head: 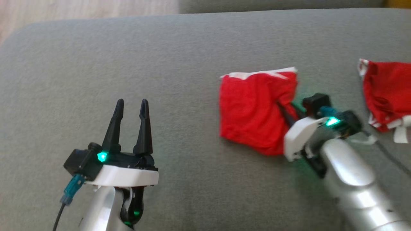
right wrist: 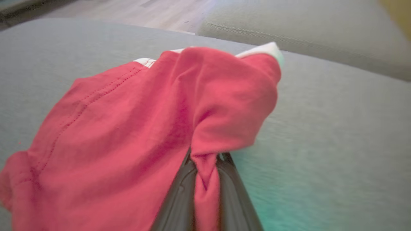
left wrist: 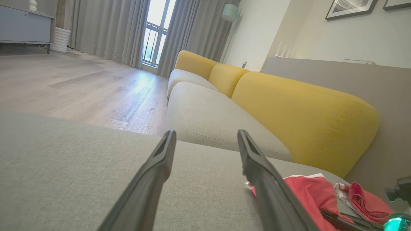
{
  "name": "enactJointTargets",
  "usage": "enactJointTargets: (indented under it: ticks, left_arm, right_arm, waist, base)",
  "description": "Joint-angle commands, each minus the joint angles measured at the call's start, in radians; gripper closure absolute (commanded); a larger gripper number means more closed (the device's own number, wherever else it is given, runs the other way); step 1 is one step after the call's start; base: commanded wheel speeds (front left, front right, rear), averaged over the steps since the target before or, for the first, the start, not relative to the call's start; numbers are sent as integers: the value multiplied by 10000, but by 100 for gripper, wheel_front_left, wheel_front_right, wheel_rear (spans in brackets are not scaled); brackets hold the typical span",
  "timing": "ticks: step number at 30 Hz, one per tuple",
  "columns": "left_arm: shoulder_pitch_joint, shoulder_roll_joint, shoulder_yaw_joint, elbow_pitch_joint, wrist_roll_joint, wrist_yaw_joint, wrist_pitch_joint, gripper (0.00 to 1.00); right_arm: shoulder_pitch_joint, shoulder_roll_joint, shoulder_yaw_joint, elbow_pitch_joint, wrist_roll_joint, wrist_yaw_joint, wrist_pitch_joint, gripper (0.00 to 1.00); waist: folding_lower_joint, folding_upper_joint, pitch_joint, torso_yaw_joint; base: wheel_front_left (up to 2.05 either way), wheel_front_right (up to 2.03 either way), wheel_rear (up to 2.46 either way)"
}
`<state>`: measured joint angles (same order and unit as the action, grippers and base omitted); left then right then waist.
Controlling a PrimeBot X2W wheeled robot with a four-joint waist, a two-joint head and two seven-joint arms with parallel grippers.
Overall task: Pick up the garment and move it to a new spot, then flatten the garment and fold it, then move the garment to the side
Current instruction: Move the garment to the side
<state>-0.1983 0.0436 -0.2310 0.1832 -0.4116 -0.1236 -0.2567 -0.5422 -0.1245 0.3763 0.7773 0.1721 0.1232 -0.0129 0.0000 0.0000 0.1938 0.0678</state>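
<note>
Step in hand is judged to be the last one, moving the folded garment to the side. The garment [head: 250, 112], red with white trim, is seen lying folded into a rough square on the grey sofa cushion [head: 160, 64], right of centre in the head view. Its right edge is pinched by the right gripper [head: 289, 112]. In the right wrist view a twisted fold of red cloth is seen clamped between the two dark fingers [right wrist: 179, 199], which are nearly closed. Most of the cloth is seen resting on the cushion, so a lift is not yet shown.

The left gripper [head: 131, 102] is held spread wide with nothing in it, over bare cushion, well apart from the garment. A second red cloth [head: 388, 93] is seen at the far right edge, apart from the held one.

Next move, as judged: the pinched fold is to be raised until the cloth is clear of the cushion, then carried to the side. Slip is a risk, since only a thin fold is gripped.
</note>
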Motion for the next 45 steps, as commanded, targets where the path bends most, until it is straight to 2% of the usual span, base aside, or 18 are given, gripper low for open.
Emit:
enactJointTargets:
  ticks: [1, 5, 11, 15, 18, 19, 21, 24, 27, 32, 44, 45]
  left_arm:
    - [-178, 66, 346, -380, 107, -12, -51, 0]
    - [-199, 66, 421, -419, 127, -13, -51, 0]
    - [-354, 66, 359, -465, 48, -24, -51, 0]
    - [-518, 66, 246, -469, -48, -33, -51, 0]
    - [-692, 66, 242, -464, -110, -39, -51, 0]
    - [-692, 66, 242, -464, -110, -39, -51, 0]
    - [-805, 66, 231, -464, -143, -44, -51, 0]
    - [-981, 66, 191, -477, -192, -50, -51, 0]
    - [-1150, 66, 166, -477, -230, -55, -51, 0]
    - [-1318, 66, 182, -441, -197, -61, -51, 0]
    - [-1604, 66, 90, -429, -55, -69, -51, 0]
    - [-1612, 66, 94, -431, -53, -69, -51, 0]
  right_arm:
    - [-274, -486, 233, -553, -135, 75, 133, 100]
    - [-411, -2147, 834, -1415, -243, 75, 751, 100]
    - [-649, -4989, 1606, -2790, 740, 75, 1651, 100]
    - [-708, -6742, 1723, -3439, 1497, 75, 2080, 100]
    - [-590, -7851, 1807, -3775, 1890, 75, 2367, 100]
    - [-590, -7851, 1807, -3775, 1890, 75, 2367, 100]
    - [-485, -8537, 1825, -3826, 2060, 75, 2459, 100]
    - [-374, -9238, 1691, -3675, 2286, 75, 2586, 100]
    - [-221, -9747, 1606, -3428, 2374, 75, 2609, 100]
    - [-80, -10108, 1366, -2855, 2260, 75, 2842, 100]
    - [141, -9649, 404, -2347, 1715, 75, 3313, 100]
    - [144, -9575, 259, -2332, 1655, 75, 3281, 83]
  waist:
    - [0, 0, -92, -272]
    - [0, 0, -32, -551]
    - [0, 0, 328, -688]
    - [0, 0, 643, -599]
    - [0, 0, 934, -484]
    - [0, 0, 934, -484]
    - [0, 0, 1123, -396]
    - [0, 0, 1421, -235]
    - [0, 0, 1707, -66]
    - [0, 0, 2069, 99]
    - [0, 0, 2398, 167]
    - [0, 0, 2399, 155]
  base:
    - [0, 0, 0]
    - [0, 0, 0]
    - [0, 0, 0]
    - [0, 0, 0]
    - [0, 0, 0]
    - [0, 0, 0]
    - [0, 0, 0]
    - [0, 0, 0]
    - [0, 0, 0]
    - [0, 0, 0]
    - [0, 0, 0]
    - [0, 0, 0]
